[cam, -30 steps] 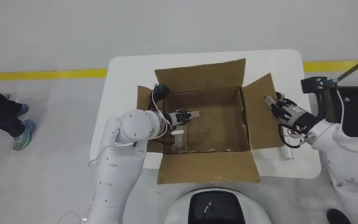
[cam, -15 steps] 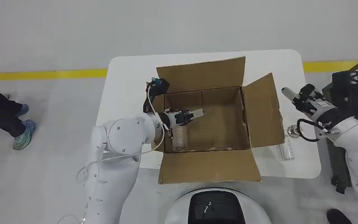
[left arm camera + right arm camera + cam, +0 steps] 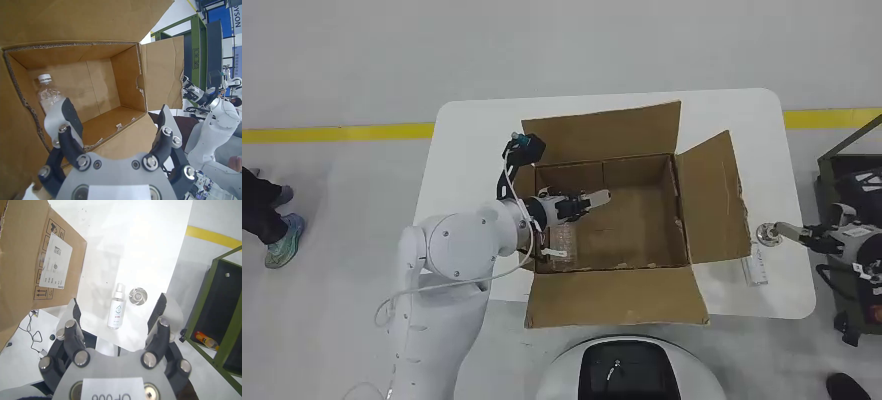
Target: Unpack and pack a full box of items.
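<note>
An open cardboard box stands mid-table with its flaps spread. A clear plastic bottle with a white cap lies inside against the left wall. My left gripper hangs open over that side of the box, and nothing is between its fingers. My right gripper is open and empty over the table near its right edge. On the table in front of it lie a white spray bottle and a round metal disc.
The white table has bare room left of the box and behind it. The box's right flap, above a labelled side wall, hangs out toward the spray bottle. A green-framed rack holding an orange bottle stands right of the table.
My right arm has moved from the box's right flap to beside the metal disc. The metal disc now lies uncovered. My left gripper rose slightly inside the box.
</note>
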`<state>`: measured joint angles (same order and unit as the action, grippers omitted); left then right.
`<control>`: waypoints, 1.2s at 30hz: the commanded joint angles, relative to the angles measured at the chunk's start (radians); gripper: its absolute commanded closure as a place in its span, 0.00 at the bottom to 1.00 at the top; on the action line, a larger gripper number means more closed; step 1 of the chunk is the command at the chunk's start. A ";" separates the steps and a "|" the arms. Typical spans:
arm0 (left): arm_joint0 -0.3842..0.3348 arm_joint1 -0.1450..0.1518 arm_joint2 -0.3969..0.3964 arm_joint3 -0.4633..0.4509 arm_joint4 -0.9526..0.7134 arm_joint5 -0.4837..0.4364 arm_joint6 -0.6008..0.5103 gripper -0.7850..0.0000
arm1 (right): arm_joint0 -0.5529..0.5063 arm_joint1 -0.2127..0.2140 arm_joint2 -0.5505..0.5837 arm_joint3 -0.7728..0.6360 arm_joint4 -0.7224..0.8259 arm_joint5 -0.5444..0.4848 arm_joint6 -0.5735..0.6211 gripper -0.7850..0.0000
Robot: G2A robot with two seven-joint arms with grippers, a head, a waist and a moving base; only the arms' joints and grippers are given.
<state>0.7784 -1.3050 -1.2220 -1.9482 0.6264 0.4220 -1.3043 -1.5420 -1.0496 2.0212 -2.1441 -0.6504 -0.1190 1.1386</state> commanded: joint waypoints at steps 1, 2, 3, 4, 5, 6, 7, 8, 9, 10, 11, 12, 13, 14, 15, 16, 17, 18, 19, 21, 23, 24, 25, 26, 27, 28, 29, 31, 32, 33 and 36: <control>0.000 0.000 0.000 0.000 0.000 0.000 0.000 0.00 | 0.000 0.000 0.000 0.000 0.000 0.000 0.000 1.00; 0.000 0.000 0.000 0.000 0.000 0.000 0.000 0.00 | 0.000 0.000 0.000 0.000 0.000 0.000 0.000 1.00; 0.000 0.000 0.000 0.000 0.000 0.000 0.000 0.00 | 0.000 0.000 0.000 0.000 0.000 0.000 0.000 1.00; 0.000 0.000 0.000 0.000 0.000 0.000 0.000 0.00 | 0.000 0.000 0.000 0.000 0.000 0.000 0.000 1.00; 0.000 0.000 0.000 0.000 0.000 0.000 0.000 0.00 | -0.007 0.002 -0.010 -0.007 -0.026 -0.019 -0.002 1.00; 0.000 0.000 0.000 0.000 0.000 0.000 0.000 0.00 | -0.013 0.004 -0.021 -0.014 -0.058 -0.029 0.003 1.00; 0.000 0.000 0.000 0.000 0.000 0.000 0.000 0.00 | -0.017 0.005 -0.035 -0.020 -0.080 -0.024 0.013 1.00; 0.000 0.000 0.000 0.000 0.000 0.000 0.000 0.00 | -0.019 0.007 -0.056 -0.025 -0.097 -0.024 0.038 1.00; 0.000 0.000 0.000 0.000 0.000 0.000 0.000 0.00 | -0.015 0.009 -0.069 -0.029 -0.121 -0.012 0.056 1.00; 0.000 0.000 0.000 0.000 0.000 0.000 0.000 0.00 | -0.011 0.010 -0.087 -0.024 -0.146 0.011 0.079 1.00; 0.000 0.000 0.000 0.000 0.000 0.000 0.000 0.00 | -0.005 0.012 -0.114 -0.022 -0.154 0.022 0.107 0.84; 0.000 0.000 0.000 0.000 0.000 0.000 0.000 0.00 | 0.005 0.013 -0.136 -0.021 -0.162 0.033 0.126 0.65; 0.000 0.000 0.000 0.000 0.000 0.000 0.000 0.00 | 0.011 0.014 -0.156 -0.015 -0.178 0.048 0.147 0.60; 0.000 0.000 0.000 0.000 0.000 0.000 0.000 0.00 | 0.018 0.016 -0.176 -0.013 -0.194 0.056 0.162 0.57; 0.000 0.000 0.000 0.000 0.000 0.000 0.000 0.00 | 0.024 0.017 -0.195 -0.009 -0.207 0.060 0.173 0.53; 0.000 0.000 0.000 0.000 0.000 0.000 0.000 0.00 | 0.030 0.017 -0.210 -0.002 -0.217 0.070 0.181 0.48; 0.000 0.000 0.000 0.000 0.000 0.000 0.000 0.00 | 0.038 0.018 -0.222 0.008 -0.230 0.075 0.189 0.38; 0.000 0.000 0.000 0.000 0.000 0.000 0.000 0.00 | 0.047 0.020 -0.233 0.019 -0.249 0.078 0.191 0.30; 0.000 0.000 0.000 0.000 0.000 0.000 0.000 0.00 | 0.053 0.020 -0.243 0.030 -0.262 0.084 0.193 0.26; 0.000 0.000 0.000 0.000 0.000 0.000 0.000 0.00 | 0.063 0.021 -0.262 0.049 -0.275 0.089 0.197 0.20; 0.000 0.000 0.000 0.000 0.000 0.000 0.000 0.00 | 0.071 0.022 -0.276 0.070 -0.286 0.092 0.198 0.16; 0.000 0.000 0.000 0.000 0.000 0.000 0.000 0.00 | 0.075 0.023 -0.284 0.075 -0.291 0.091 0.199 0.05; 0.000 0.000 0.000 0.000 0.000 0.000 0.000 0.00 | 0.079 0.023 -0.290 0.082 -0.292 0.093 0.200 0.00; 0.000 0.000 0.000 0.000 0.000 0.000 0.000 0.00 | 0.082 0.024 -0.296 0.090 -0.292 0.094 0.202 0.00; 0.000 0.000 0.000 0.000 0.000 0.000 0.000 0.00 | 0.085 0.024 -0.303 0.094 -0.296 0.093 0.202 0.00; 0.000 0.000 0.000 0.000 0.000 0.000 0.000 0.00 | 0.087 0.025 -0.310 0.101 -0.303 0.093 0.206 0.00; 0.000 0.000 0.000 0.000 0.000 0.000 0.000 0.00 | 0.090 0.025 -0.318 0.106 -0.308 0.093 0.206 0.00; 0.000 0.000 0.000 0.000 0.000 0.000 0.000 0.00 | 0.097 0.025 -0.335 0.124 -0.313 0.096 0.197 0.00; 0.000 0.000 0.000 0.000 0.000 0.000 0.000 0.00 | 0.101 0.025 -0.344 0.133 -0.316 0.096 0.194 0.00; 0.000 0.000 0.000 0.000 0.000 0.000 0.000 0.00 | 0.104 0.025 -0.354 0.143 -0.319 0.096 0.192 0.00; 0.000 0.000 0.000 0.000 0.000 0.000 0.000 0.00 | 0.120 0.024 -0.380 0.175 -0.321 0.097 0.177 0.00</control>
<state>0.7785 -1.3050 -1.2220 -1.9483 0.6265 0.4221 -1.3044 -1.4271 -1.0251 1.6489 -1.9793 -0.9725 -0.0222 1.3195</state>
